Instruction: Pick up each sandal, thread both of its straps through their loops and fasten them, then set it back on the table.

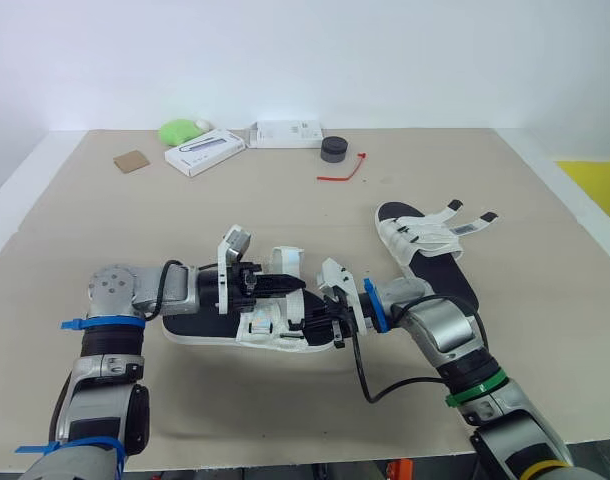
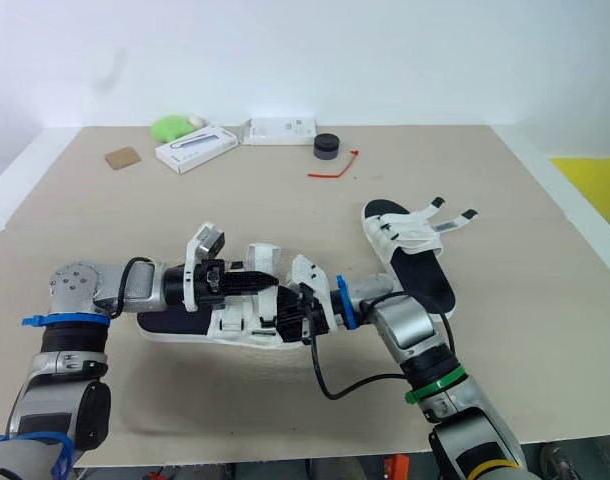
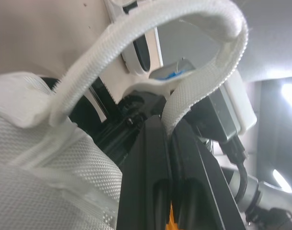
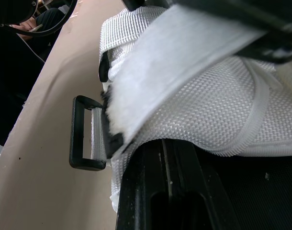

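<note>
Near sandal lies at the 6 o'clock side of the table, long axis 9-to-3, between both arms. Left gripper, forearm level and pointing to 3, is pinched tight on the arched strap, whose end sits just beside the black loop. Right gripper, reaching toward 9, looks closed narrow on the mesh upper.

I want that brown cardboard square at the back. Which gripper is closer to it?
Left. The left gripper, pinching a strap of the sandal, is on the side of the cardboard square; the right gripper is beyond it, farther away.
</note>
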`<state>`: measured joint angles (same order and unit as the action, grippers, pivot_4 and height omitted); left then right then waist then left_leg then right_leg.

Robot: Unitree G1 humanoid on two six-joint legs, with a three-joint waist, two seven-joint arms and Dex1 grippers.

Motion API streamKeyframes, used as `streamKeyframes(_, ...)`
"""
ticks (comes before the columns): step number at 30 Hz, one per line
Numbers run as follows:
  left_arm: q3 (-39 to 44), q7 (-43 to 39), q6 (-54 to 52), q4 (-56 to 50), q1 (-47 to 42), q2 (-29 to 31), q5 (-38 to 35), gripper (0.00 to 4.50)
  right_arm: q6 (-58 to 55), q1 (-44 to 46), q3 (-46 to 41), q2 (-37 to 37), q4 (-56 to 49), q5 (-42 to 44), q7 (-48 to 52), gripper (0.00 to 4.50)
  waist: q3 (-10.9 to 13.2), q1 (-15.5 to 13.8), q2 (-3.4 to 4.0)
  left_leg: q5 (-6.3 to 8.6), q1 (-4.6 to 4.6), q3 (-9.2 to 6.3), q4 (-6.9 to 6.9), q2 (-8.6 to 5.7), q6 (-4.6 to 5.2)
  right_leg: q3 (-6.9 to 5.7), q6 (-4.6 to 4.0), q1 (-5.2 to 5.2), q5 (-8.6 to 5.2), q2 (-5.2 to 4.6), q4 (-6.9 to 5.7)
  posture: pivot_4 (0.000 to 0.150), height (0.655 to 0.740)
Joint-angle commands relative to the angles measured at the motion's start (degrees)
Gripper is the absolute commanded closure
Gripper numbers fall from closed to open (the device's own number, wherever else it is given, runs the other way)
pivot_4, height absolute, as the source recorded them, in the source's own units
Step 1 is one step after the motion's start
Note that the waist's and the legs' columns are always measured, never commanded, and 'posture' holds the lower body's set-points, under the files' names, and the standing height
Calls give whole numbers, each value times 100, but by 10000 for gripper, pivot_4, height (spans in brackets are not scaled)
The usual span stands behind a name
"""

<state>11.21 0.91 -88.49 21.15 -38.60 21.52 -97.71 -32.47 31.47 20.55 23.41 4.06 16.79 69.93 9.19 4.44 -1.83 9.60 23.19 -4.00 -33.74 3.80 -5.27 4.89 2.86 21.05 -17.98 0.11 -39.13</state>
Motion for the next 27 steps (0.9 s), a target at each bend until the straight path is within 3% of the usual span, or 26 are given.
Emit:
streamKeyframes(1, -181, 141, 50, -17, 18, 126, -464, 44361, -192, -247, 344, -25, 355, -247, -164, 45000, 0, 1, 0, 0, 0, 0, 0, 0, 0, 0, 0, 0, 0, 0, 0, 1500, 7400)
streamKeyframes(13, -970, 586, 646, -344, 384, 390, -1500, 44361, -195, -263, 351, -18, 343, -254, -165, 45000, -1, 3, -2, -6, 0, 0, 8, 0, -16, 1, 0, 4, 0, 0, 0, 1500, 7400)
streamKeyframes(27, -784, 246, 638, -255, 215, 355, -1529, 44361, -196, -293, 345, -37, 328, -254, -180, 45000, -2, -5, -4, -10, 0, 0, 10, -1, -26, 0, 0, 6, 0, -2, 4, 1500, 7400)
